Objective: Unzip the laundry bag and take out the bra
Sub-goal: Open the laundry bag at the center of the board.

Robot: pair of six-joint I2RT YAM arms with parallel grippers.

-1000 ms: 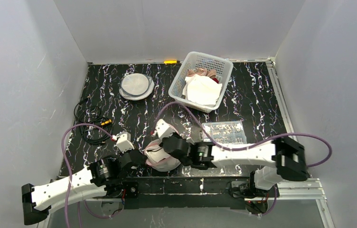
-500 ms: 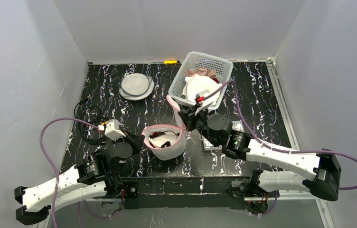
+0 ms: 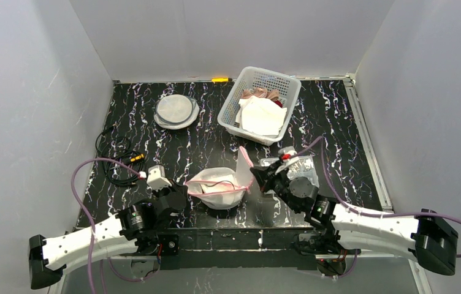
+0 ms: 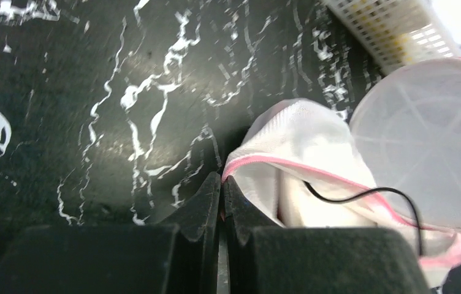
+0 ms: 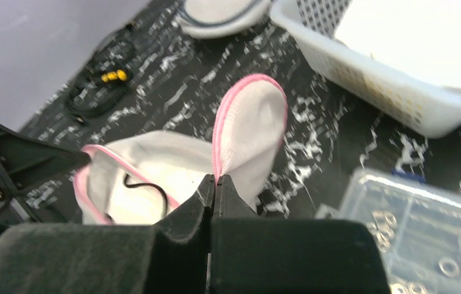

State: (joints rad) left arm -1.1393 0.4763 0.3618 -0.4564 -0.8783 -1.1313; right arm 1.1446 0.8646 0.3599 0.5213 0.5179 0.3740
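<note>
Laundry bag unzipped. Left jaws shut on its left rim, right jaws on the lid flap. Black strap inside: bra apparently not yet removed.

Lying on a black, white-veined table: white basket back centre-right, round mesh disc back left, coiled black cable left, clear parts box and pink-trimmed laundry bag near front.

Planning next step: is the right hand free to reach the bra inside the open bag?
Probably not yet: right hand is shut on the bag flap; the bag mouth itself gapes open.
</note>
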